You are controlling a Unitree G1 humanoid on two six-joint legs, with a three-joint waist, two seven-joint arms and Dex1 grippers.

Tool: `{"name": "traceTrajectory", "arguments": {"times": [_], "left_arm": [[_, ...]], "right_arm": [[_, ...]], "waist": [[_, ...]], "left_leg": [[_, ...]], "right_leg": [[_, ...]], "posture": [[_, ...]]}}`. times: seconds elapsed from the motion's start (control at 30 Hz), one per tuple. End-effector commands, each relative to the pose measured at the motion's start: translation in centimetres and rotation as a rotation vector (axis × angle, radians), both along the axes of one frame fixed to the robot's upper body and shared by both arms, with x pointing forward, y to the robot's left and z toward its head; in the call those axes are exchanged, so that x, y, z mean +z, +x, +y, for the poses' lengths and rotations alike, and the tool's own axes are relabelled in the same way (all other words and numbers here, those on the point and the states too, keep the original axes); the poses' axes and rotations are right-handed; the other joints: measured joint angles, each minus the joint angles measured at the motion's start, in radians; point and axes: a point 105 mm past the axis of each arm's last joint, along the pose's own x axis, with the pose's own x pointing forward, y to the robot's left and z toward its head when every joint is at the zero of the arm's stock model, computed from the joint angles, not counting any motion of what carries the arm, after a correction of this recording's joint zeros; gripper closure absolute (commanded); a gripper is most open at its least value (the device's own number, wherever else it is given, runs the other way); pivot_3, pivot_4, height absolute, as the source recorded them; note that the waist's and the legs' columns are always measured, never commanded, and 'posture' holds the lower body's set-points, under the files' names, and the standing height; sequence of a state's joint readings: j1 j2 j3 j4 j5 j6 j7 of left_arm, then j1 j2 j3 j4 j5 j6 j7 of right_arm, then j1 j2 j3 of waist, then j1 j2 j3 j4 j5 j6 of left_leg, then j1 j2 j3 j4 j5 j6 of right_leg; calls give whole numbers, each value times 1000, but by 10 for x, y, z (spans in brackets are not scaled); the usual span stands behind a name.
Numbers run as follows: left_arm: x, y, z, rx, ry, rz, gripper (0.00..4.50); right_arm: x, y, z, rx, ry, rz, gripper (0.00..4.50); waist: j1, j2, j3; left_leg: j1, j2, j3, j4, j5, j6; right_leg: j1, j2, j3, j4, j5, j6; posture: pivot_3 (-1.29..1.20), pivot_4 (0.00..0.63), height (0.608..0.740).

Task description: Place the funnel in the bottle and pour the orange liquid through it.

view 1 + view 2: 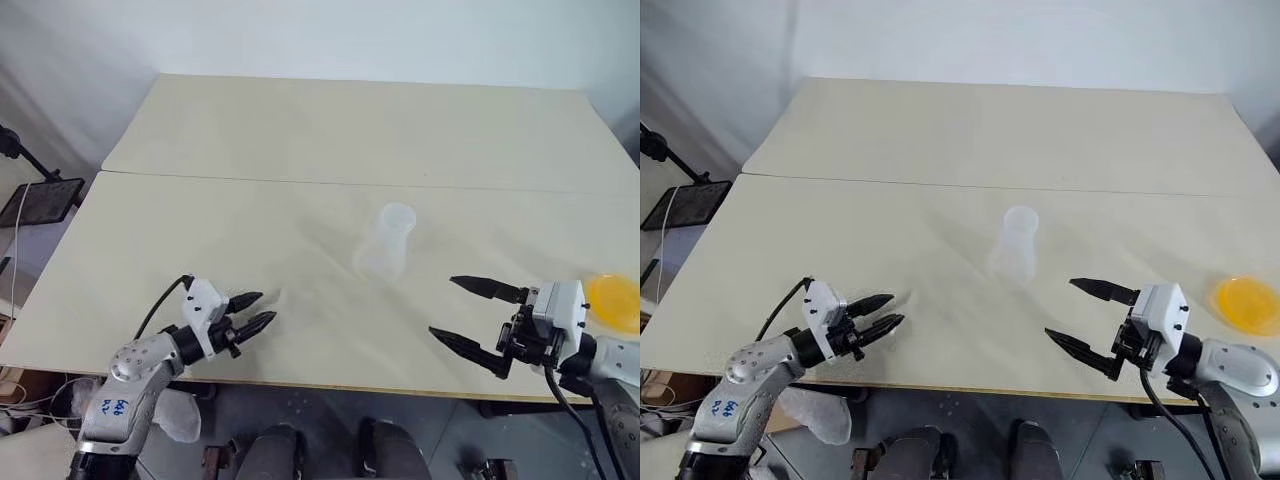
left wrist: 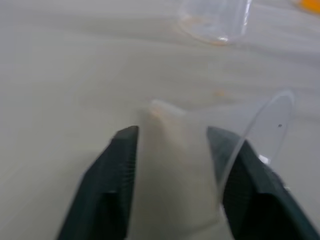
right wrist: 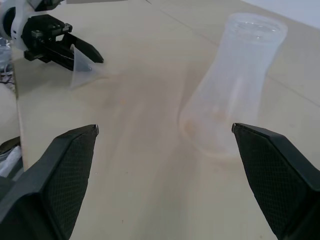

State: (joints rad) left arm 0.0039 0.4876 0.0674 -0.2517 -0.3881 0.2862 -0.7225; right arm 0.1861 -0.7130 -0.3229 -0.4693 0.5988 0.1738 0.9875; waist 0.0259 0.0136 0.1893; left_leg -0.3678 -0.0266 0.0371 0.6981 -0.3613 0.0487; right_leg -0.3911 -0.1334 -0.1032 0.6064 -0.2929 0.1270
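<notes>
The funnel (image 2: 182,150), a small clear cone, lies on its side near the table's front left, and my left gripper (image 1: 258,310) is shut on it, one finger on each side. From the right wrist, the funnel (image 3: 80,67) shows clamped in those black fingers. The bottle (image 1: 385,245), a clear flask with an open mouth, stands upright mid-table, apart from both grippers. The orange liquid (image 1: 615,300) sits in a shallow clear dish at the table's right edge. My right gripper (image 1: 442,307) hovers wide open at the front right, pointing towards the bottle (image 3: 235,85), nothing between its fingers.
The pale table (image 1: 330,140) has a seam running across behind the bottle. Its front edge lies just below both grippers. A black stand (image 1: 40,200) is off the table's left side.
</notes>
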Motion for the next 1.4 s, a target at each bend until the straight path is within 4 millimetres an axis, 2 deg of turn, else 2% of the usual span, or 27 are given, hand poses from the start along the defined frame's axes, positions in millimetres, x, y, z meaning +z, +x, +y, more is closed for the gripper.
{"name": "traceTrajectory", "arguments": {"times": [0.03, 0.1, 0.13, 0.27, 0.3, 0.47, 0.57, 0.6, 0.73, 0.87, 1.03, 1.17, 1.4], "left_arm": [[8, 1, 1, -19, -17, -29, 3630], [11, 1, 3, -29, -26, -33, 4303], [12, 2, 4, -35, -30, -33, 4447], [19, 6, 10, -59, -32, -35, 4447], [27, 9, 11, -77, -38, -47, 4447], [95, 27, 4, -214, -128, -75, 4447], [145, 41, -12, -310, -144, -22, 4447], [156, 43, -20, -354, -136, 13, 4447], [182, 43, -51, -519, -98, 170, 4447], [191, 54, -76, -562, -2, 317, 4447], [198, 67, -106, -580, 51, 409, 4447], [186, 72, -131, -603, 138, 453, 4447], [177, 82, -148, -594, 203, 444, 4447]], "right_arm": [[10, -4, -1, -20, -7, -64, 0], [10, -5, -2, -26, -9, -67, 0], [10, -6, -2, -30, -8, -68, 0], [10, -7, -2, -50, 2, -76, 0], [10, -9, -3, -64, 7, -79, 0], [14, -12, -6, -149, 69, -89, 0], [19, -13, -10, -212, 111, -110, 0], [21, -14, -12, -237, 128, -120, 0], [23, -19, -15, -310, 168, -144, 0], [22, -26, -15, -365, 183, -160, 0], [28, -33, -14, -422, 214, -208, 0], [25, -41, -11, -457, 218, -209, 0], [22, -46, -7, -498, 235, -220, 0]], "waist": [[0, 0, 0], [0, 0, 0], [0, 0, 0], [0, 0, 0], [1, 0, 0], [4, 0, 0], [7, -2, 1], [5, -2, 1], [0, -2, 1], [-1, -2, 1], [-7, -2, 1], [8, -2, 1], [-2, -2, 1]], "left_leg": [[0, 0, 0, 0, 0, 0], [0, 0, 0, 0, 0, 0], [0, 0, 0, 0, 0, 0], [0, 0, 0, 0, 0, 0], [0, 0, 0, 0, 0, 0], [-1, -1, -2, 2, 0, 0], [0, -3, -2, 2, 0, 0], [-1, -3, -2, 2, 1, 1], [1, -5, -1, 0, 1, 1], [0, -6, 0, 1, 1, 1], [0, -5, 3, 0, 2, 1], [-2, -5, 1, 1, 3, 0], [-2, -4, 2, 0, 3, 0]], "right_leg": [[0, 0, 0, 0, 0, 0], [0, 0, 0, 0, 0, 0], [0, 1, 0, 0, 0, 0], [0, 0, 0, 0, 0, 0], [0, 0, 0, 0, 0, 0], [0, 1, -1, 3, 0, 0], [0, 2, -1, 4, 0, 0], [-1, 3, -2, 5, 0, 0], [-1, 3, -4, 6, 1, 2], [-1, 4, -4, 6, -1, 4], [-2, 6, -1, 5, -1, 4], [-3, 6, -2, 6, -2, 4], [-3, 7, -1, 5, -2, 4]], "posture": [[0, 150, 740], [0, 150, 740], [0, 150, 740], [0, 150, 740], [0, 150, 740], [0, 150, 740], [0, 150, 740], [0, 150, 740], [0, 150, 740], [0, 150, 740], [0, 150, 740], [0, 150, 740], [0, 150, 740]]}}
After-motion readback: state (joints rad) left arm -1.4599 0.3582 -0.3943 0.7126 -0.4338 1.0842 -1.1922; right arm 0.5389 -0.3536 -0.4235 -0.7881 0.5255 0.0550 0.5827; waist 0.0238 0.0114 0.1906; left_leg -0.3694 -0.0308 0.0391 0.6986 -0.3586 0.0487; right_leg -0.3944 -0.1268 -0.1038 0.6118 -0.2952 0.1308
